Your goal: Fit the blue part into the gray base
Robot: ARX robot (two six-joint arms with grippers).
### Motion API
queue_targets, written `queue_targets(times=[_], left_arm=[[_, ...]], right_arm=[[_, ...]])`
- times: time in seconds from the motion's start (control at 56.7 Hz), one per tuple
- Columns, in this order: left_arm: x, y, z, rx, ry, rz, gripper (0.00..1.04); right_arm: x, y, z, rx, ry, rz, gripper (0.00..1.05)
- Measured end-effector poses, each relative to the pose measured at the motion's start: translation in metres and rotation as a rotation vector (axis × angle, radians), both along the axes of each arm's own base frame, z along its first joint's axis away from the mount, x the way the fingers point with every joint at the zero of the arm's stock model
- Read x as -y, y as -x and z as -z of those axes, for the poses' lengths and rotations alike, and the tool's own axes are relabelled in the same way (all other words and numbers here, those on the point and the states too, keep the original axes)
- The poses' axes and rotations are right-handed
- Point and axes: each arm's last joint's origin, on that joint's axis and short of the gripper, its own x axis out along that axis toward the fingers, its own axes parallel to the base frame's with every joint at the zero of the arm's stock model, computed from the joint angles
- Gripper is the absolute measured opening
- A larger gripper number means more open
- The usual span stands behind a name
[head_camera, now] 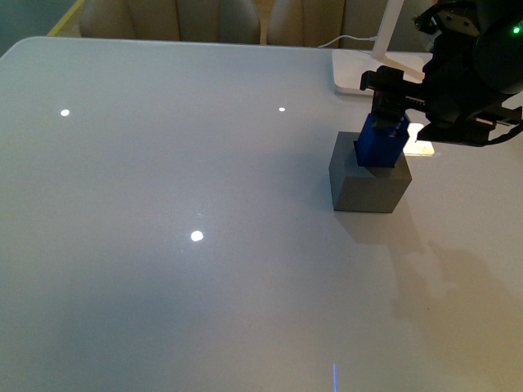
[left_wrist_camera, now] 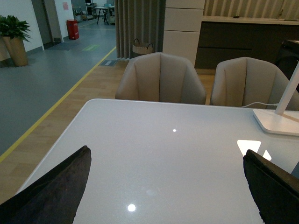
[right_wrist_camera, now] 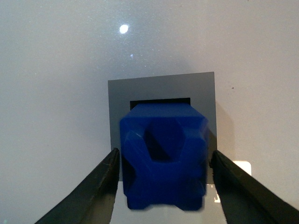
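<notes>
left pincer [left_wrist_camera: 166, 150] — spread wide | white table [left_wrist_camera: 140, 121] | chairs [left_wrist_camera: 160, 77] beyond | lamp foot [left_wrist_camera: 275, 122]

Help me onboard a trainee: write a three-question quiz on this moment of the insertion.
1. Multiple choice: whose fingers flank the blue part? A) left gripper B) right gripper C) both.
2. True or false: the blue part lies flat on the table, far from the gray base.
3. Short answer: what does the left gripper hold?
Key: 1 B. 2 False; it stands at the square hole in the base's top. 3 Nothing; its fingers are spread with only table between.
</notes>
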Motion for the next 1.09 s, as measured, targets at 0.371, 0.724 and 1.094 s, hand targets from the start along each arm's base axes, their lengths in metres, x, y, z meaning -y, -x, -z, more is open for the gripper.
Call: queue_targets(times=[0.371,0.724,1.094], left_arm=[[0.0,0.0,0.0,0.0,0.0,0.0,0.97],[0.0,0.0,0.0,0.0,0.0,0.0,0.97],[0.0,0.0,0.0,0.0,0.0,0.0,0.97]], right_arm=[[0.022,0.036,-0.054,0.211,-0.012,-0.036,0.96],[0.06,0.129,-0.063,0.939,0.143,0.068,0.38],[0.077,0.198,-0.043,0.917,0.16,0.058,0.02]])
